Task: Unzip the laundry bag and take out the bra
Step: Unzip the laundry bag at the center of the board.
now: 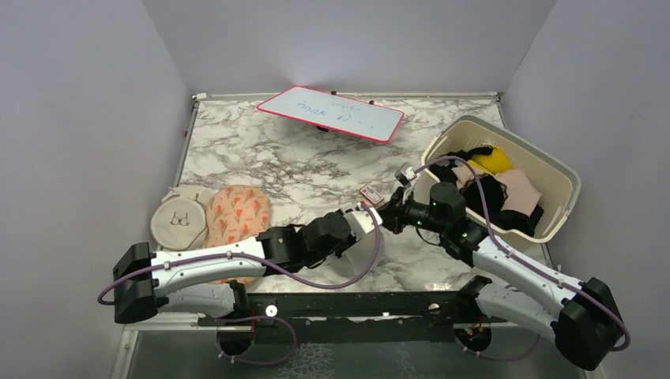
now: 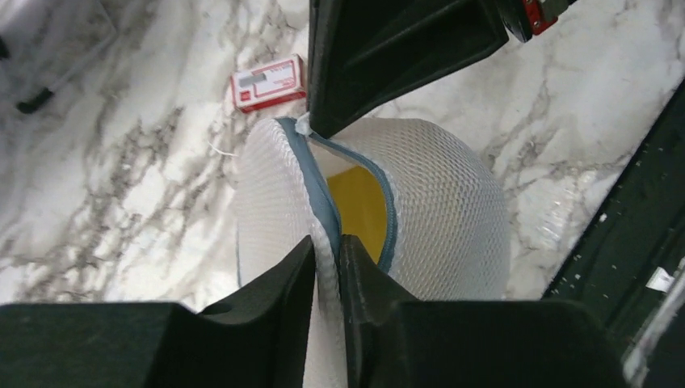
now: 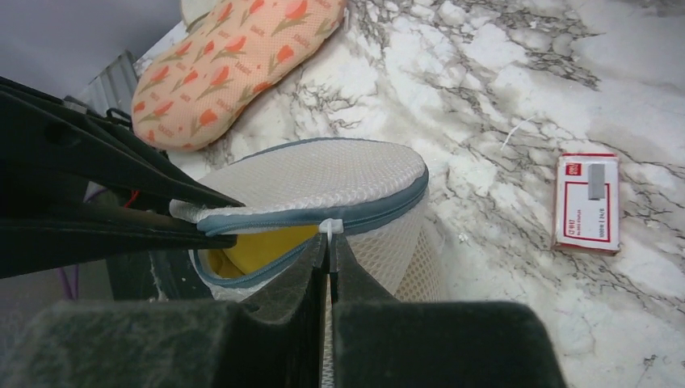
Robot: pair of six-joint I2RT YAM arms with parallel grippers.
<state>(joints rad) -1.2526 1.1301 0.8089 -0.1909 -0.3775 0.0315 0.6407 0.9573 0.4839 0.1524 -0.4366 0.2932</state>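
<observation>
The laundry bag [image 2: 452,210] is a white mesh cylinder with grey-blue zipper trim, standing on the marble table and partly unzipped. The mustard-yellow bra [image 2: 355,206] shows through the gap, still inside. My left gripper [image 2: 327,246] is slightly open around the mesh edge of the bag's lid by the zipper. My right gripper [image 3: 329,242] is shut on the white zipper pull [image 3: 329,228] at the bag's rim [image 3: 323,174]; the bra [image 3: 250,246] shows below the lifted lid. In the top view both grippers meet at mid-table [image 1: 379,217] and hide most of the bag.
A small red-and-white card [image 3: 587,202] lies just beyond the bag. An orange-pink patterned pouch [image 1: 237,213] and a round beige pouch [image 1: 178,217] lie at the left. A cream basket [image 1: 553,170] of clothes stands at the right. A whiteboard [image 1: 332,113] lies at the back.
</observation>
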